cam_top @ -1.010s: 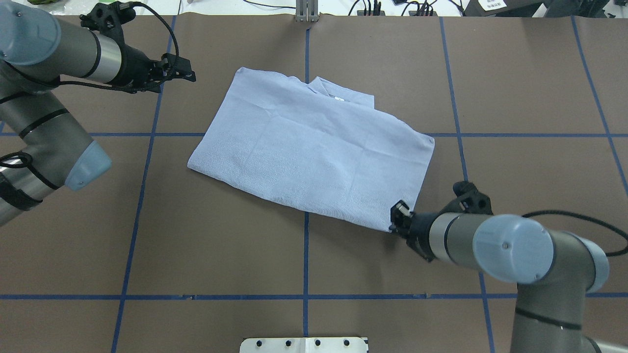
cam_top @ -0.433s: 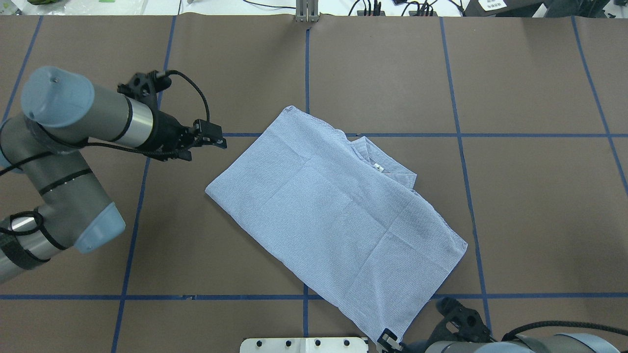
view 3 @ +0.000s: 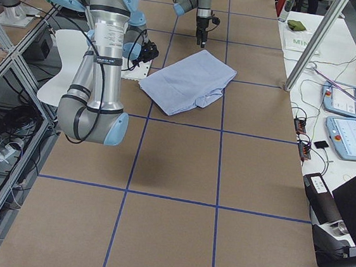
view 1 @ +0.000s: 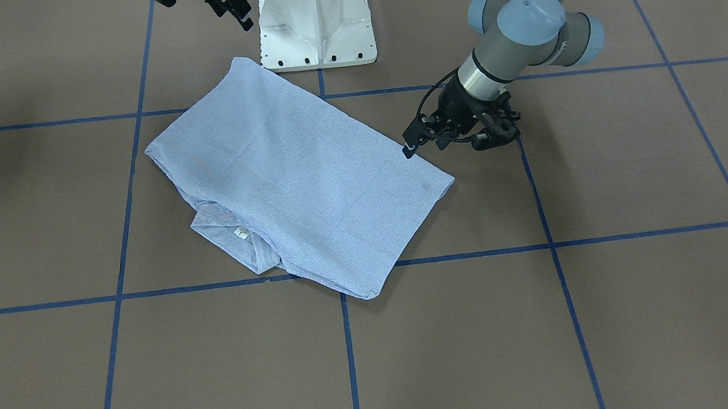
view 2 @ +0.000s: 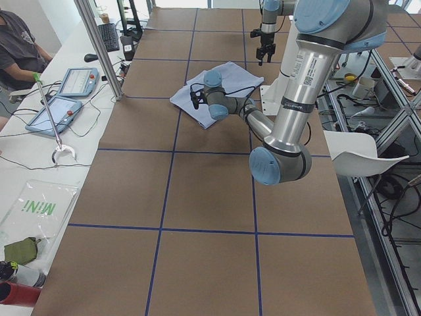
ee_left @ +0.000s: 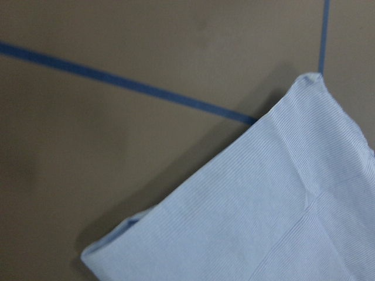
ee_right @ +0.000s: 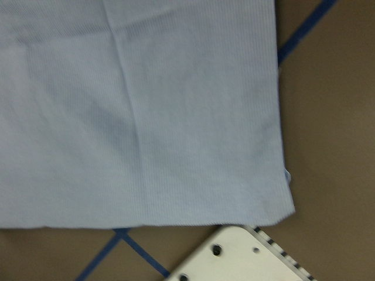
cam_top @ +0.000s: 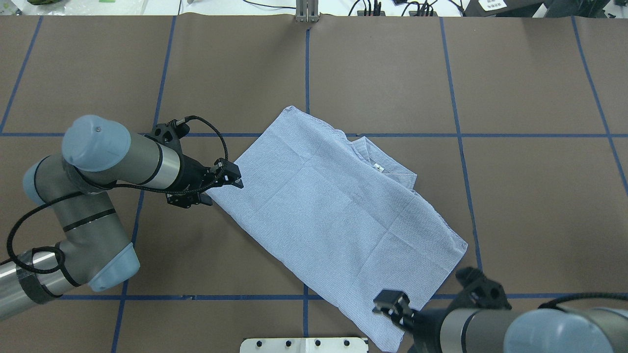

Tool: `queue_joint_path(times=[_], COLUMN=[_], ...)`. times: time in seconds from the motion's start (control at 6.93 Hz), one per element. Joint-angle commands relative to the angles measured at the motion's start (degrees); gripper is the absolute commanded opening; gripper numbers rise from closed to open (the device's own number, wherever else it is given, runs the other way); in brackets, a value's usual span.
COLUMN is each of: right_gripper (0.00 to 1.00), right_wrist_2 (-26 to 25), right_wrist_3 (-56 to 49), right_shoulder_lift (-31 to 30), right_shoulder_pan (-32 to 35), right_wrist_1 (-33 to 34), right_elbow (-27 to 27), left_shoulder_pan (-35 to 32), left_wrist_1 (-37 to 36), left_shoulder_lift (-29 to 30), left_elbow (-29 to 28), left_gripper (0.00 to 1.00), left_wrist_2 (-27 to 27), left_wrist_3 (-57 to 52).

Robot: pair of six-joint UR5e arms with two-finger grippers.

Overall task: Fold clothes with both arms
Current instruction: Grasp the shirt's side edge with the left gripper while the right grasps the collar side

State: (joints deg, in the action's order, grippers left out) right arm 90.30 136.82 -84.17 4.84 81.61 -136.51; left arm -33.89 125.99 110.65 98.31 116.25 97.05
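Claw count on this bench (cam_top: 515,206) is two, one on each of the two silver arms. We see the left claw (cam_top: 236,178) at centre left of the overhead frame, its tip at the left corner of the shirt (cam_top: 338,215). It hovers above the cloth without touching it, and its fingers are apart. The right claw (cam_top: 391,304) sits at the bottom of that frame, right of centre, hanging over the shirt's lowest corner and hiding a patch of it. In the front-facing view its fingers appear apart, gripping nothing, clear of the cloth.

One shirt, light blue with fine white stripes, lies folded into a rough rectangle. It is set diagonally from the upper middle of the overhead frame to the lower right of centre. Its one collar (cam_top: 390,169) pokes out along the upper right edge, a small white label (cam_top: 378,167) showing. The lowest corner lies just beside the single white base plate (cam_top: 304,344) at the bottom edge.

Blue tape lines (cam_top: 306,73) divide the brown surface into squares. In the view from the left end, one seated operator (view 2: 14,46) occupies the upper left corner, with two tablet-like controllers (view 2: 75,82) just beside a metal post (view 2: 102,46).
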Motion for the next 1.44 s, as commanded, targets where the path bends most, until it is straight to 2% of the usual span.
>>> queue_joint_path(times=[0.0,0.14,0.29,0.43,0.72,0.87,1.01,1.15,1.3], right_gripper=[1.00,1.00,1.00,1.00,1.00,1.00,1.00,1.00,1.00], right_wrist_2=[0.58,0.58,0.58,0.50,0.41,0.32,0.32,0.32,0.32], right_wrist_3=[-6.16,-7.61,-7.71,-7.71,-7.71,-7.71,-7.71,-7.71,-7.71], right_shoulder_lift=[1.98,5.13,6.29,7.09,7.18,7.44,9.36,9.99,10.08], right_shoulder_pan=[11.03,13.59,14.57,14.67,14.84,15.02,15.19,15.20,15.20], right_wrist_1=[-0.23,-0.05,-0.05,-0.05,-0.05,-0.14,0.03,0.12,0.04], right_elbow=[2.98,6.31,8.17,8.53,10.12,10.38,11.17,11.87,12.05], left_shoulder_pan=[1.81,1.81,1.81,1.90,1.73,1.73,1.55,1.29,1.37], left_wrist_1=[0.31,0.22,0.22,0.22,0.05,-0.21,-0.30,-0.48,-1.61], left_shoulder_lift=[0.88,0.97,0.97,0.63,-0.78,-0.96,-1.05,-1.13,-1.05], left_elbow=[-4.60,-4.36,-4.01,-4.09,-3.57,-2.87,-2.52,-2.25,-2.34], left_gripper=[0.81,0.73,0.60,0.35,0.27,0.00,0.00,0.09,0.54], left_wrist_2=[-3.05,-3.23,-3.23,-4.27,-4.90,-4.90,-4.90,-4.90,-4.90], left_wrist_3=[0.69,1.04,1.30,1.22,1.21,1.21,1.13,1.13,1.13])
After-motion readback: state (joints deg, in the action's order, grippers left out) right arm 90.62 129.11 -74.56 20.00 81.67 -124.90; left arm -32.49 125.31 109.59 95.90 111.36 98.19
